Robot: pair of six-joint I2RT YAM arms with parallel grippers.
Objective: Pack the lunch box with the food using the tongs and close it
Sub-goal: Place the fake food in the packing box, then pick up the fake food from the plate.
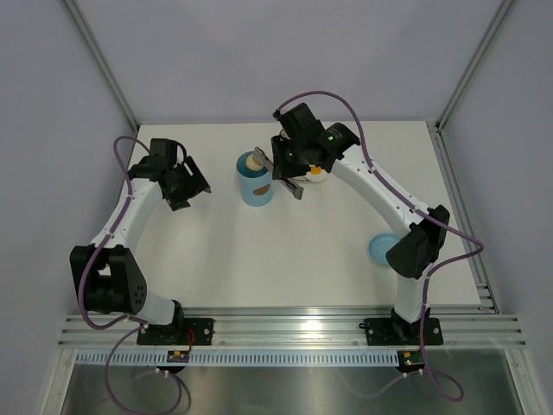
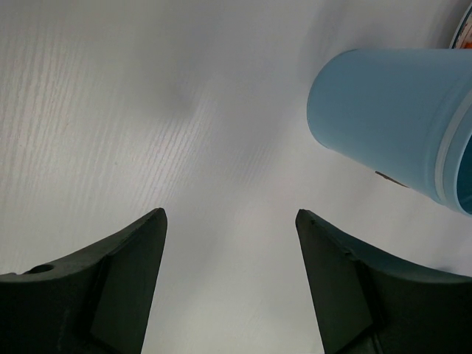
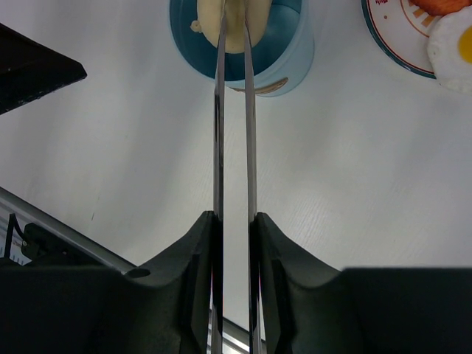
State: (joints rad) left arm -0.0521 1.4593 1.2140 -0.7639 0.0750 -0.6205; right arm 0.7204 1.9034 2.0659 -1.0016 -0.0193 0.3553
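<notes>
The light-blue lunch box [image 1: 257,183] stands upright and lidless at the back middle of the table. My right gripper [image 1: 291,169] is shut on the silver tongs [image 3: 218,133]. Their two thin arms reach over the lunch box [image 3: 295,63]. A pale cream food piece [image 3: 258,21] sits between the tong tips in the box's mouth; I cannot tell whether it is still pinched. A fried egg [image 3: 453,46] and an orange piece [image 3: 442,6] lie on the plate [image 3: 391,40]. My left gripper [image 1: 186,184] hangs open and empty left of the box [image 2: 383,118].
The round blue lid [image 1: 380,251] lies on the table at the right, partly behind my right arm's elbow. The red-rimmed plate [image 2: 463,29] stands just right of the lunch box, mostly under my right wrist. An aluminium rail [image 1: 285,327] runs along the near edge.
</notes>
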